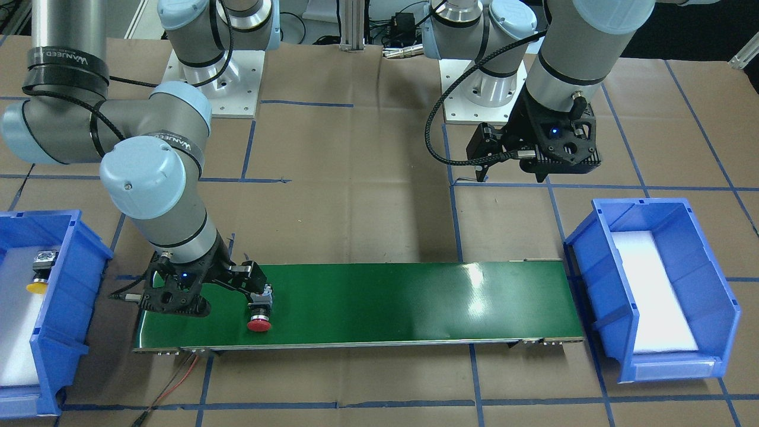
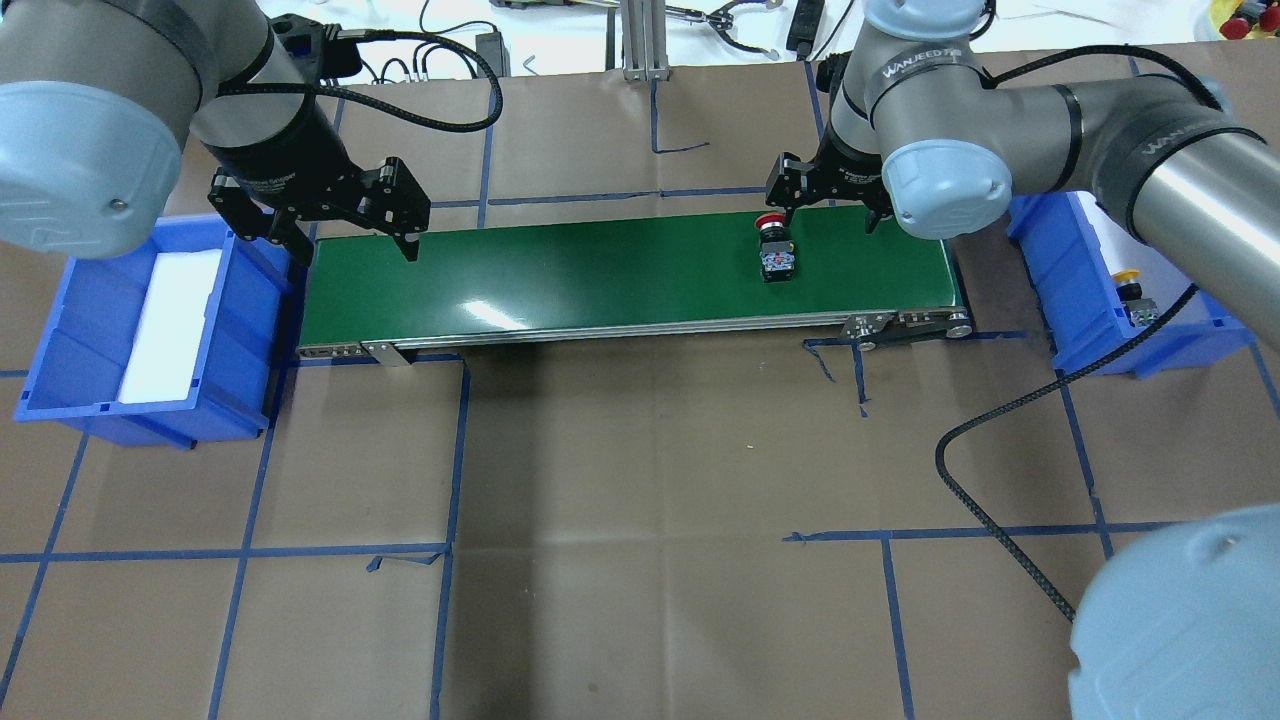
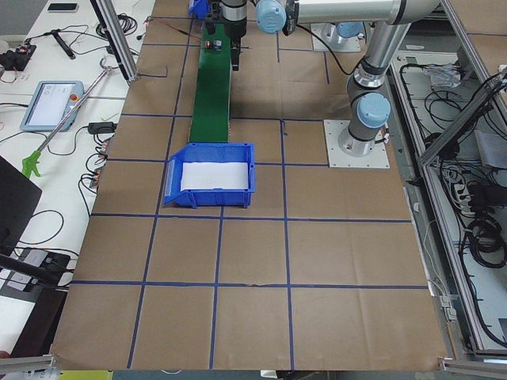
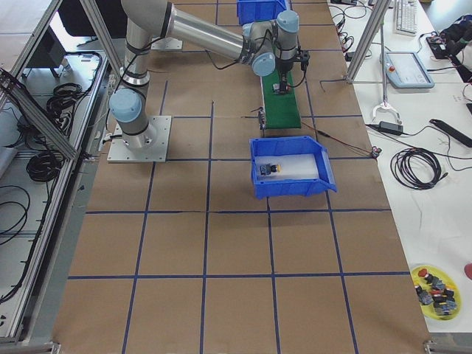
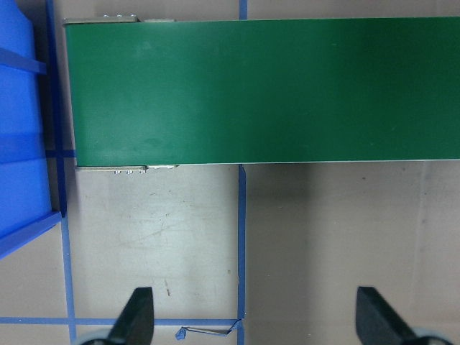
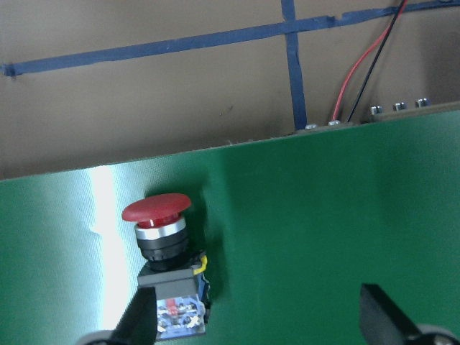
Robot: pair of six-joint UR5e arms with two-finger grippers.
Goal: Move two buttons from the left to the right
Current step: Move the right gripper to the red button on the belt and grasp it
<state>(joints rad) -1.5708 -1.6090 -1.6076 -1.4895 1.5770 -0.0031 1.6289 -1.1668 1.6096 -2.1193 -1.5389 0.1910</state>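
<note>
The right fingers are seen spread wide above the green belt, and nothing is clamped between them. The red button is laid on its side on the belt at one side of that gap, well below the fingers. Its red cap is turned away from the robot, toward the belt's far edge, and its switch body is turned toward the robot. This spot is found near the belt's end on the robot's right. The left fingers are likewise held wide apart, gripping nothing, and are raised over the bench on the robot's side of the belt, near its left end and apart from it. Beyond the belt's right end the right bin, blue, is set on the bench, and the yellow button is seen lying on its side on the white pad inside it, well apart from the red button. The left bin, also blue and lined in white, is placed at the belt's left end. The bench is covered in brown paper, marked off in squares by blue tape. In the exterior right view the right bin is shown nearest, with the belt stretched away behind it.
</note>
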